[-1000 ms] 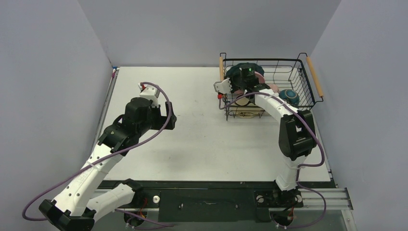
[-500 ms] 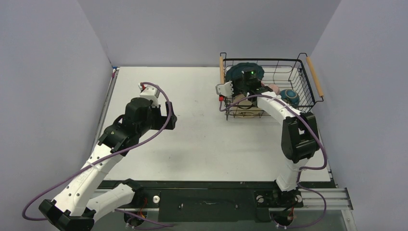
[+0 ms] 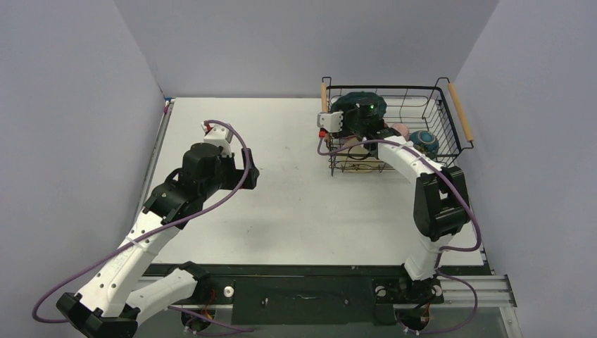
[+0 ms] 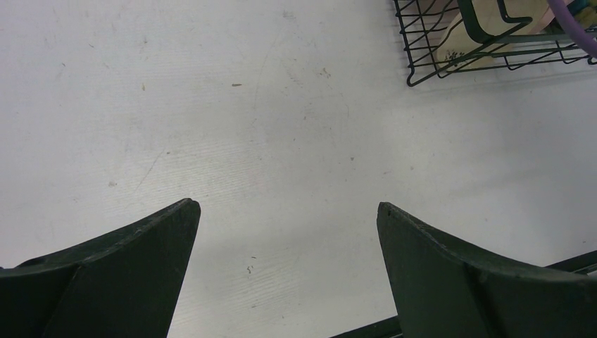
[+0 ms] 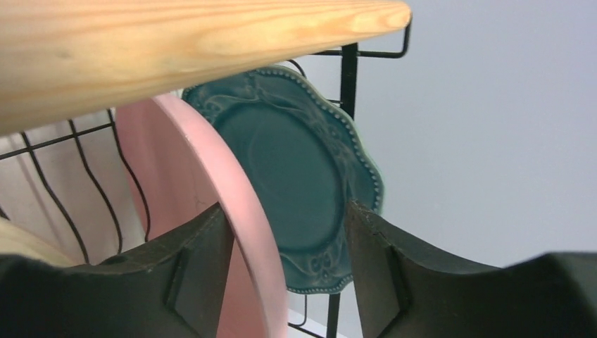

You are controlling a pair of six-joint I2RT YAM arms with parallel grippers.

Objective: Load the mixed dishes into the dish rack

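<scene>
Nearest you, the left gripper [image 4: 287, 208] hangs over the bare table [image 4: 281, 127] with its jaws wide apart and nothing in them; leave it there, well clear of the work. The step in hand looks like seating the pink round plate [image 5: 176, 155] on edge at the left end of the dish rack [image 3: 394, 88]. The right gripper [image 5: 287, 208] straddles that plate's rim. Its jaws are parted: the rim lies against the left finger, and a gap shows on the other side. I cannot tell what props the plate lower down, so check that it stands by itself before you pull away. Then lift out along the plate's own plane, so that neither finger drags the rim or tips it. Mind the wooden handle [image 5: 176, 49] close over the wrist. As for the rack, the cream shallow dish [image 4: 449, 44] lies in its near left corner. The pink plate stands on edge beyond it, and the teal scalloped plate [image 5: 296, 169] stands just behind that, near the far wall. Toward the right end sit the pink cup [image 3: 400, 129] and the dark-teal bowl [image 3: 423, 141].
</scene>
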